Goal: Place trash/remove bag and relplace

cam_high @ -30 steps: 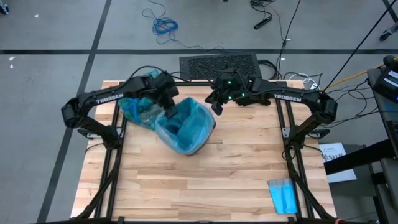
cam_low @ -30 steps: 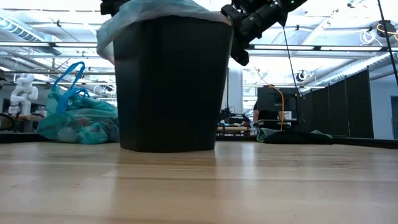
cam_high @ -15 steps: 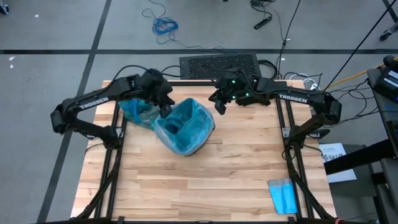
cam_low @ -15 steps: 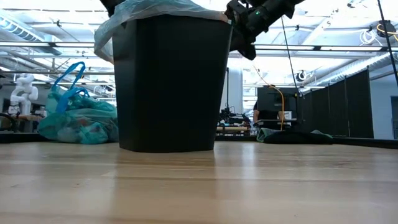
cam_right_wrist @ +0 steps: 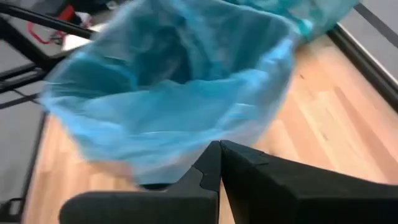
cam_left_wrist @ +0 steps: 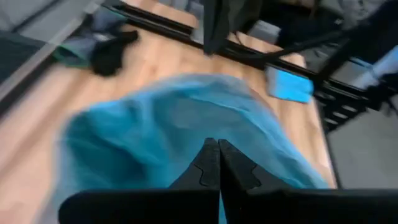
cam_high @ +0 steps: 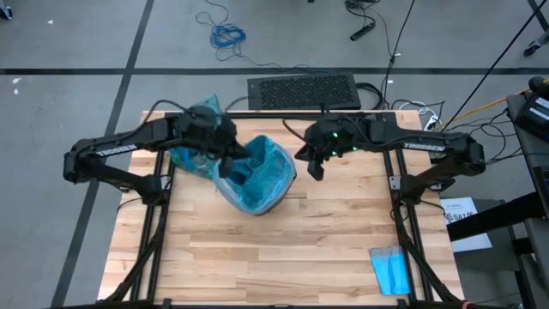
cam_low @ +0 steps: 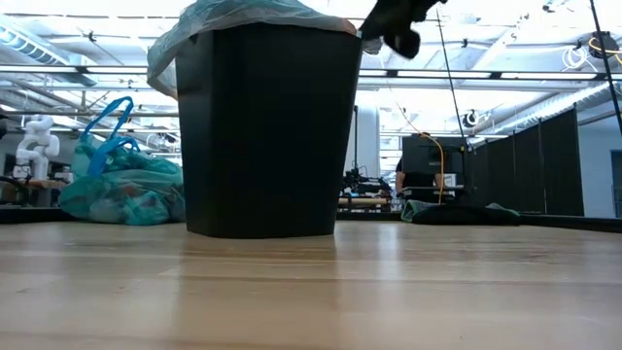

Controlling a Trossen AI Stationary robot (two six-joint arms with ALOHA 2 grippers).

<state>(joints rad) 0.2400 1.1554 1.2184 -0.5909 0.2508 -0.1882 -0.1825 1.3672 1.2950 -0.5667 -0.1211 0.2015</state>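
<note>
The fresh sky-blue bag point(cam_high: 256, 176) lines the bin point(cam_low: 267, 131) (filled old bag point(cam_high: 193, 153) parked beside), so both pinched-shut, empty tools, left tool point(cam_high: 225, 165) and right tool point(cam_high: 314, 168), flank its rim.

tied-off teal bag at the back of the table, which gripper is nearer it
Left. The left gripper sits beside the tied-off teal bag; the right gripper is beyond the bin.

Overhead, table-level and 2 wrist cameras share the bin point(cam_low: 267, 126).
</note>
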